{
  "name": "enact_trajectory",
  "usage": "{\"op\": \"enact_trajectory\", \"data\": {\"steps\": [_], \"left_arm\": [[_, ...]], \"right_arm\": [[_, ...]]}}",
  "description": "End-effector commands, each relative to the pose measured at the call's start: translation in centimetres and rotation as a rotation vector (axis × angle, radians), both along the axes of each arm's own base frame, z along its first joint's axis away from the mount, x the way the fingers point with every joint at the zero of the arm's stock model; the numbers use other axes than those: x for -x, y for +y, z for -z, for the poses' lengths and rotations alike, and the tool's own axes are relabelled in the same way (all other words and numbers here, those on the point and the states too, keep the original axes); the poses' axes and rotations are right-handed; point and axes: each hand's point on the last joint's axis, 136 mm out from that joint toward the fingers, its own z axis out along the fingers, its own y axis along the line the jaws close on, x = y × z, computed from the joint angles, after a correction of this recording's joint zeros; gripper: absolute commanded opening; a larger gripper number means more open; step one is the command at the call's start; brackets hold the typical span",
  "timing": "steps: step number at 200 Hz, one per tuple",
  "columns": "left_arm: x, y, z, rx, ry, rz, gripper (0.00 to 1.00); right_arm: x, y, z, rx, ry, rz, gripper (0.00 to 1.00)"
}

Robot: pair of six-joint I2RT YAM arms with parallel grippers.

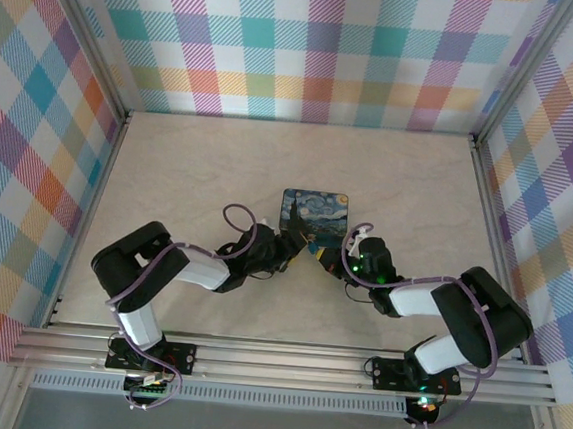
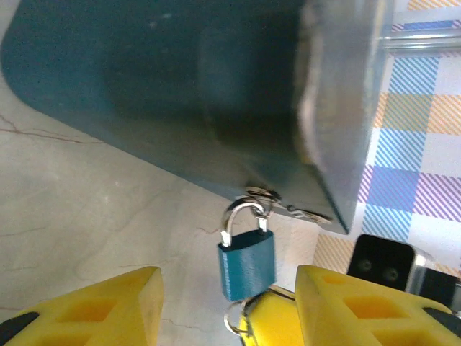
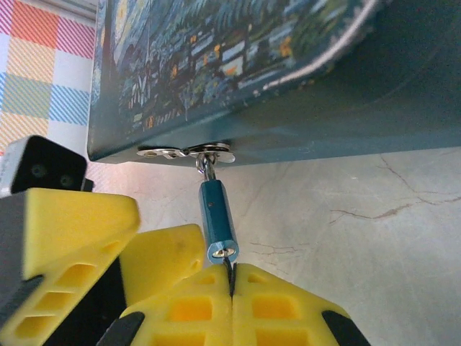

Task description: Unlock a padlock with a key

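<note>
Padlock (image 3: 215, 216), blue-bodied with silvery shackle, hangs from the hasp (image 3: 186, 151) of the dark-blue night-sky tin (image 3: 216, 65). Right gripper (image 3: 232, 281) pinches the thin dark key (image 3: 230, 265) at the end away from the tin. Left gripper (image 2: 227, 310) gapes wide close by, and would best clamp the body before any twist.

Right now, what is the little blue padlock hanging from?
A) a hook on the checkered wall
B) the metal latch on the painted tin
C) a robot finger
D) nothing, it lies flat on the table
B: the padlock hangs by its shackle from the latch on the tin.
</note>
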Motion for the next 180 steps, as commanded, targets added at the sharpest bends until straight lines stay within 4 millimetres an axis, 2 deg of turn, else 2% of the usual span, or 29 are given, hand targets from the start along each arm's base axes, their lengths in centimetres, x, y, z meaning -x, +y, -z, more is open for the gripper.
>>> {"op": "enact_trajectory", "data": {"steps": [1,58,114,143,180], "left_arm": [[0.0,-1.5,-1.3,0.065,-0.026,0.025,0.51],[-0.4,-2.6,-0.7,0.085,-0.015,0.032,0.50],[-1.2,-3.9,-1.0,0.127,-0.022,0.036,0.47],[-1.4,-4.2,-0.6,0.147,-0.013,0.025,0.42],[-1.4,-4.0,-0.1,0.147,-0.006,0.012,0.30]], "right_arm": [[-0.3,0.3,-0.7,-0.009,0.003,0.009,0.00],[-0.2,0.4,-0.3,-0.006,0.012,0.002,0.00],[-0.2,0.7,0.0,-0.015,0.029,-0.006,0.00],[-0.2,0.8,0.0,-0.022,0.033,-0.006,0.00],[-0.2,0.7,-0.1,-0.025,0.036,-0.002,0.00]]}}
